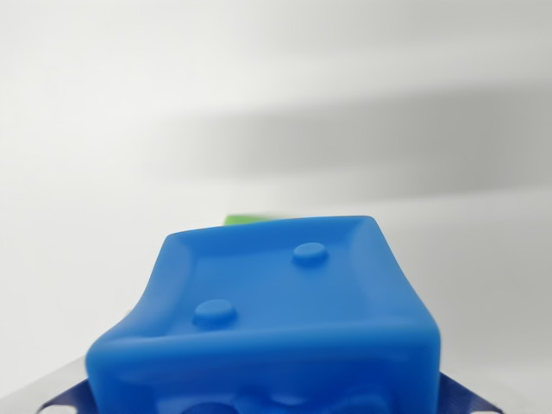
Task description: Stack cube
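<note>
White, featureless surface (276, 95) fills the upper part of the wrist view, crossed by a soft grey shadow band. You see a blue cube (276, 319) filling the lower centre of the view, close to the camera. Its upper face carries two round raised studs, and its side walls look bowed inward. A thin green edge (250, 218) shows just behind the cube's far top rim; you cannot tell what it belongs to. At the lower corners, blue-padded fingers (65, 398) of the gripper (267, 404) sit against both sides of the cube, clamped on it.
</note>
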Action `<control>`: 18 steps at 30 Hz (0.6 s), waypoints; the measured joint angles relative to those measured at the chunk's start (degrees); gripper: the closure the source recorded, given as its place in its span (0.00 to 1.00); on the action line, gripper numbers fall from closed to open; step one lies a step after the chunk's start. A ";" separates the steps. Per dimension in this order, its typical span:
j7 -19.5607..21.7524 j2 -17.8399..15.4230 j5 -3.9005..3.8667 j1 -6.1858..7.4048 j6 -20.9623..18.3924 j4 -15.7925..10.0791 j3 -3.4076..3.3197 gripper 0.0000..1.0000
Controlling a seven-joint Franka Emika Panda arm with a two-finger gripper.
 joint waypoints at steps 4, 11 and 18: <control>0.67 -1.25 0.00 0.15 0.00 -1.17 0.21 1.00; 1.88 -3.54 0.02 0.32 -0.07 -3.30 0.69 1.00; 3.08 -5.88 0.15 0.69 -0.31 -5.30 1.09 1.00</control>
